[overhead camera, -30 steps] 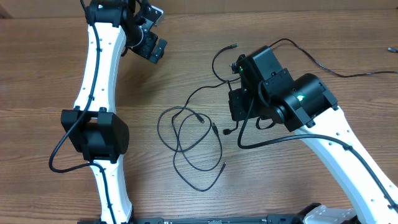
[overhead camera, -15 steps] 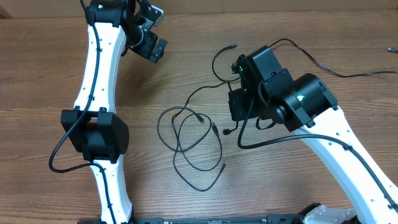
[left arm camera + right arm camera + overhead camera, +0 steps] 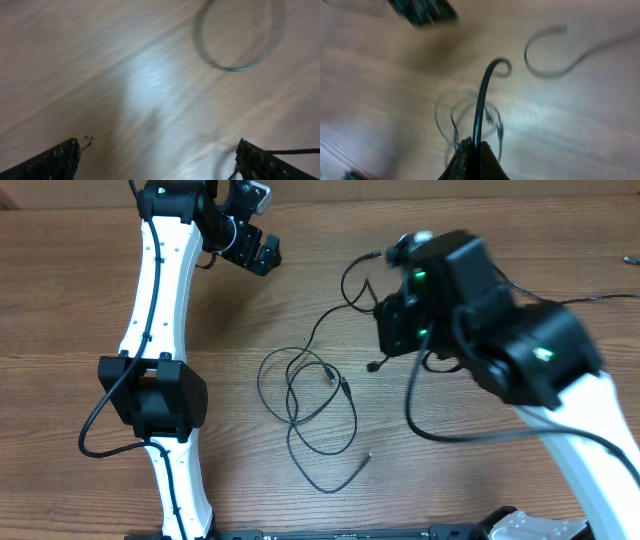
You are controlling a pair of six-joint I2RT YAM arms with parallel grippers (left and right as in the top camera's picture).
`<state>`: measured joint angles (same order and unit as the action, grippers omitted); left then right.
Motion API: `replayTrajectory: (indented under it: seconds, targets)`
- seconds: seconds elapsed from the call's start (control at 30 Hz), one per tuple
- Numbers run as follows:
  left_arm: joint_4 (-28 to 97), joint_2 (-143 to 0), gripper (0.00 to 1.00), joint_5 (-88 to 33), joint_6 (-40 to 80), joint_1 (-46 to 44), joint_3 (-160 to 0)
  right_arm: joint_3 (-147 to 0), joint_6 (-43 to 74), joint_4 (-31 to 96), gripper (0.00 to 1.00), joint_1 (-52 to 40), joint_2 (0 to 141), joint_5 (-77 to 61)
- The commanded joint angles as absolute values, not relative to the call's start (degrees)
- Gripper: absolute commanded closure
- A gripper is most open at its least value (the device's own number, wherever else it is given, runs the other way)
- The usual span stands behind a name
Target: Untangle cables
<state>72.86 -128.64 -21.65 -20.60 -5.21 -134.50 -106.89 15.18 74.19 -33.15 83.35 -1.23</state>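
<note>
Thin black cables (image 3: pixel 310 405) lie in tangled loops on the wooden table's middle, with one strand running up to a plug end (image 3: pixel 377 253). My right gripper (image 3: pixel 395 325) is raised above the table, shut on a black cable (image 3: pixel 482 95) that rises from between its jaws (image 3: pixel 475 145). The blurred loops show below it in the right wrist view (image 3: pixel 465 115). My left gripper (image 3: pixel 258 250) is open and empty at the far left. Its fingers (image 3: pixel 157 150) are spread wide over bare wood, with a blurred cable loop (image 3: pixel 235 67) ahead.
Another thin black cable (image 3: pixel 560 298) runs along the table to the right edge. The left arm's elbow block (image 3: pixel 150 395) stands at the left. The table's far edge (image 3: pixel 400 194) is close behind the left gripper.
My right arm has risen with the cable in its jaws. The tangle has been dragged slightly and its loops reshaped. My left gripper has moved a little to the right.
</note>
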Motion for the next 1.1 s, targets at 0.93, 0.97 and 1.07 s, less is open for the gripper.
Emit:
replayTrajectory:
  seconds: [0.93,0.97,1.07]
  targets:
    - [84.9,-129.1,0.0,-42.0,-19.0,-16.8,-134.2,-126.1,13.7,72.6,0.96,-33.3,77.5,31.1]
    - [85.9,-129.1,0.0,-42.0,-19.0,-17.1,-134.2,-126.1,13.7,72.2,0.96,-33.3,77.5,32.0]
    - [89.6,-129.1,0.0,-42.0,-19.0,-18.5,-134.2,-126.1,13.7,71.9,0.96,-33.3,77.5,32.1]
